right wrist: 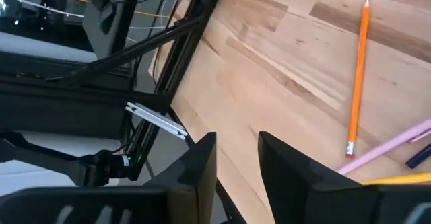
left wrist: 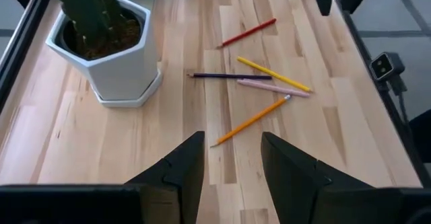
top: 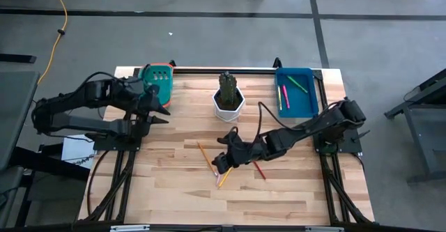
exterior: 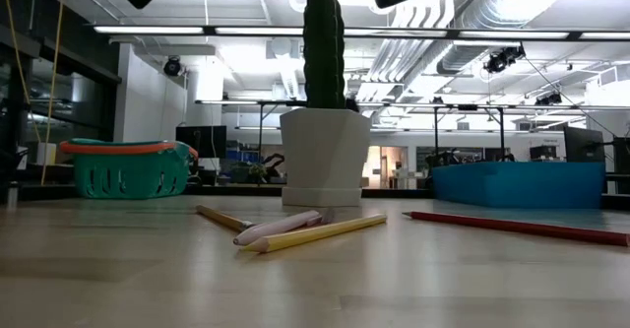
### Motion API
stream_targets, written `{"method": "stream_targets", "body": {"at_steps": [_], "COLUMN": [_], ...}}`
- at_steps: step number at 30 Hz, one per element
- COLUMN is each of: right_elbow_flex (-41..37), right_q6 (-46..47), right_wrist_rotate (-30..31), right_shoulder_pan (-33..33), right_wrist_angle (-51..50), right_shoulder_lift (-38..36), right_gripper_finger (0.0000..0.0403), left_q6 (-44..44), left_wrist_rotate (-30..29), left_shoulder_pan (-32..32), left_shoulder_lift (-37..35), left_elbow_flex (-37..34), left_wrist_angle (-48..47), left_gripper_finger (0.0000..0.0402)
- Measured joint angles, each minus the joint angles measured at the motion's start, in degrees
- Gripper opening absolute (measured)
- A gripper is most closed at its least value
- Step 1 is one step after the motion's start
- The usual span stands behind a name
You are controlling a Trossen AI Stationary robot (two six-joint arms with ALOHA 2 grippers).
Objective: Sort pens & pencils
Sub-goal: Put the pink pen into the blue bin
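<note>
The left gripper (top: 162,109) is waiting at about ten o'clock on the bench (top: 167,190), beside the green basket (top: 157,81), its fingers (left wrist: 183,171) spread and holding nothing; the potted cactus (top: 228,97) is standing at twelve; below it the loose pencils (top: 204,155) and one pale pink pen (exterior: 279,228) are lying in a crossed heap near the middle; the right gripper (top: 224,164) is moving well above that heap, its fingers (right wrist: 195,173) parted with nothing between them; the blue tray (top: 311,101) at two o'clock is holding pink and green pens. As I judge it, the sticks are overlapping, so closing on them risks pinching two at once or flicking one away.
</note>
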Motion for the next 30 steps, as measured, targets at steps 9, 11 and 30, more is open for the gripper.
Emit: {"method": "stream_targets", "body": {"at_steps": [9, 11, 30], "right_elbow_flex": [0.0, 0.0, 4.19], "right_q6": [4.73, 5.81, 11.4], "right_wrist_rotate": [0.33, 0.31, -8.37], "right_shoulder_pan": [-0.07, -0.07, -0.02], "right_wrist_angle": [-8.43, -11.03, -21.88], "right_shoulder_lift": [1.0, 1.0, 7.1], "right_gripper_finger": [0.0078, 0.0078, 0.0078], "left_q6": [-4.28, -4.87, -6.83], "left_wrist_rotate": [-3.04, -4.41, -12.71], "left_shoulder_pan": [-5.98, -7.07, -16.94], "left_shoulder_lift": [0.01, 0.01, 6.69], "left_elbow_flex": [0.0, 0.0, 0.0], "left_wrist_angle": [0.01, 0.0, 0.21], "left_gripper_finger": [0.0133, 0.0133, 0.0133]}}
